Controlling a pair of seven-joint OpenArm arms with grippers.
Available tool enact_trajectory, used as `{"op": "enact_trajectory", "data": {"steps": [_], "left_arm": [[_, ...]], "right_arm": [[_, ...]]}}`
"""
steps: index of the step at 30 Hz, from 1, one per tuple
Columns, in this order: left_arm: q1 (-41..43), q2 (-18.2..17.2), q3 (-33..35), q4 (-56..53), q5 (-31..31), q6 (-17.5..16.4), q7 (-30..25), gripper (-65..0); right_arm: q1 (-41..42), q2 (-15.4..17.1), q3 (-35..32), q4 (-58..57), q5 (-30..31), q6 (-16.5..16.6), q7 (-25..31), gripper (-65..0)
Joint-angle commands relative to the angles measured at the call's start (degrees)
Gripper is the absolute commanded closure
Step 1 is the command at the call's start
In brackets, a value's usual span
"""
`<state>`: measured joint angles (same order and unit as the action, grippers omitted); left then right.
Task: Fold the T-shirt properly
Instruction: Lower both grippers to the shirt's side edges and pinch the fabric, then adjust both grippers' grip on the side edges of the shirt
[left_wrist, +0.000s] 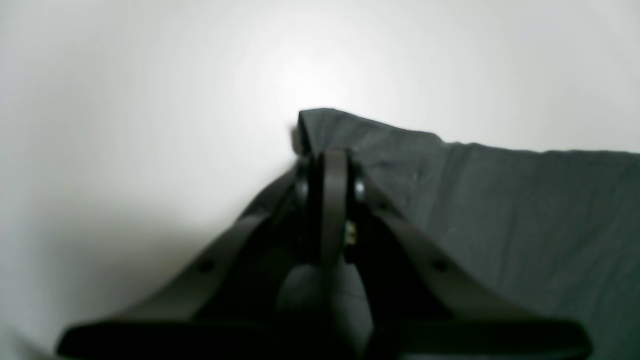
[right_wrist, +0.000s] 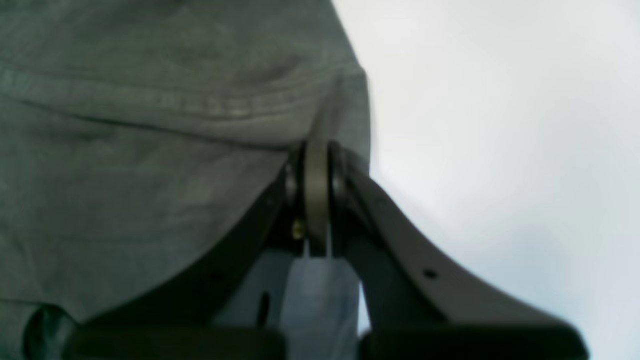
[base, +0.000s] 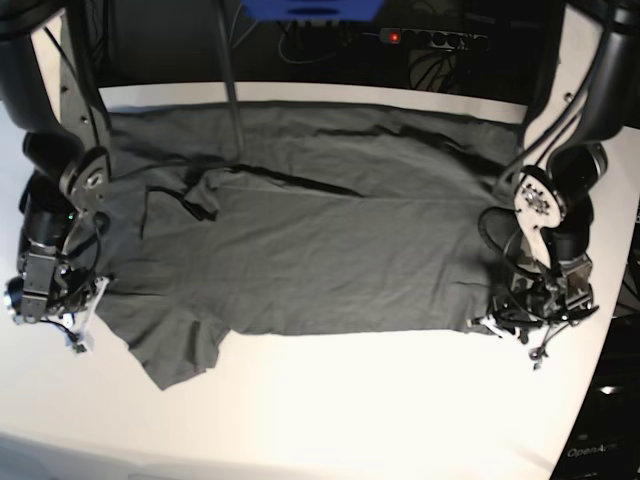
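Observation:
The dark grey T-shirt (base: 320, 240) lies spread flat on the white table (base: 350, 400), one sleeve at the front left. In the base view my left gripper (base: 484, 324) is at the shirt's front right corner. The left wrist view shows it (left_wrist: 327, 162) shut on that corner of the T-shirt (left_wrist: 500, 210). My right gripper (base: 92, 298) is at the shirt's left edge. The right wrist view shows it (right_wrist: 317, 160) shut on a stitched hem of the T-shirt (right_wrist: 150, 150). The neck label is hidden.
A power strip (base: 430, 38) and cables lie beyond the table's far edge. A dark part of my arm hangs over the shirt's far edge. Bare white table runs along the front.

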<state>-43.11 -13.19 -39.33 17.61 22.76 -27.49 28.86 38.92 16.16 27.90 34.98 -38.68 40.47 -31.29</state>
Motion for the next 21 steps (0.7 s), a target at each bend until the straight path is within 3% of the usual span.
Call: {"op": "enact_trajectory", "data": {"steps": [1, 10, 21], "left_arm": [[0.78, 0.05, 0.08, -0.42, 2.33, 0.63, 3.18, -2.6], [4.12, 0.05, 0.08, -0.77, 2.33, 0.19, 1.78, -2.6], [8.87, 0.93, 0.08, -0.51, 2.33, 0.10, 1.69, -2.6]], "right_arm": [[1.92, 1.11, -0.43, 3.48, 0.21, -0.47, 0.74, -0.7], [2.53, 0.85, -0.87, 15.35, 0.30, -0.47, -6.47, -0.6], [4.47, -2.32, -0.16, 15.35, 0.65, -0.47, -9.02, -0.7]]}}
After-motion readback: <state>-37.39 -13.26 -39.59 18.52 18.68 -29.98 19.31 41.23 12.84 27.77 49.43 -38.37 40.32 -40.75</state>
